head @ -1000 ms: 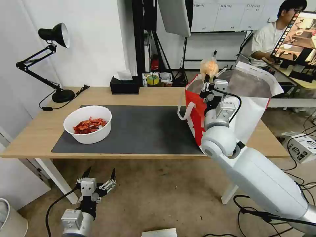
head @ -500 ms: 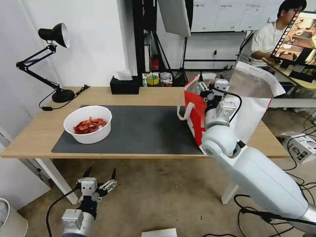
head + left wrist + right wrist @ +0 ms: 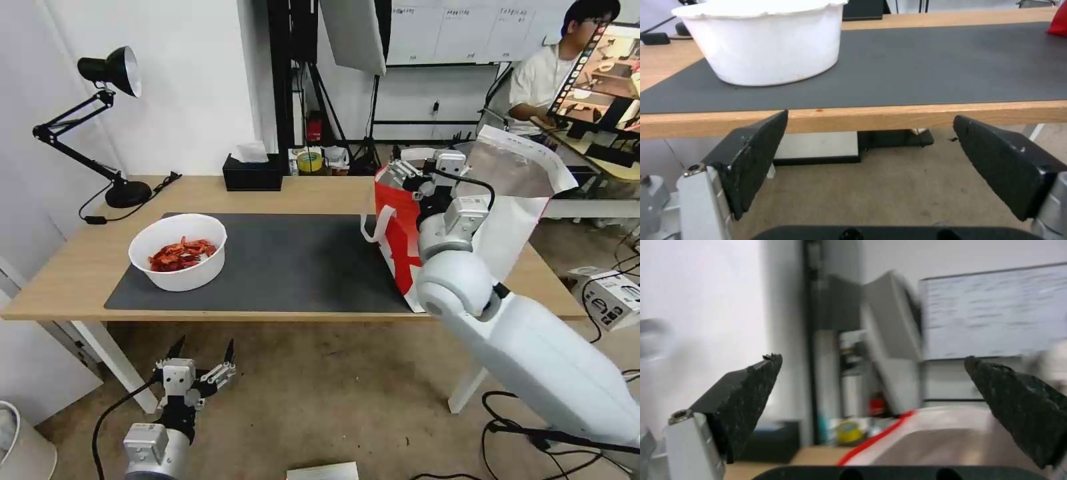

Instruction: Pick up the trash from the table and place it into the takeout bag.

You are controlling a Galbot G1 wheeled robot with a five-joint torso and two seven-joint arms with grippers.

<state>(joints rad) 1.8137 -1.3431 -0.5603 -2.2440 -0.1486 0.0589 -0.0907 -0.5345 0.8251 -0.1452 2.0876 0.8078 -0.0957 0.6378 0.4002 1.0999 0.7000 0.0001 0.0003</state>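
Observation:
A white bowl of red shells [image 3: 177,251] stands on the left end of the dark grey mat [image 3: 293,267] on the table [image 3: 80,267]; its side [image 3: 760,43] also looms in the left wrist view. The takeout bag [image 3: 395,227] stands open at the table's right end, foil lining [image 3: 507,173] showing. My right gripper [image 3: 402,168] hovers open and empty over the bag's near-left rim [image 3: 907,436]; its fingers stand wide apart [image 3: 872,359]. Below the table's front edge, my left gripper [image 3: 205,347] is parked open [image 3: 870,117], facing the table edge [image 3: 907,115].
A black tissue box [image 3: 252,173] and a black desk lamp [image 3: 110,133] stand along the table's back left. Cables [image 3: 533,433] and a white box [image 3: 610,297] lie on the floor to the right. Bare mat stretches between bowl and bag.
A second ago my right gripper held the beige lumpy ball above the bag. It opened, the ball dropped out of sight, and the gripper has since swung a little leftward.

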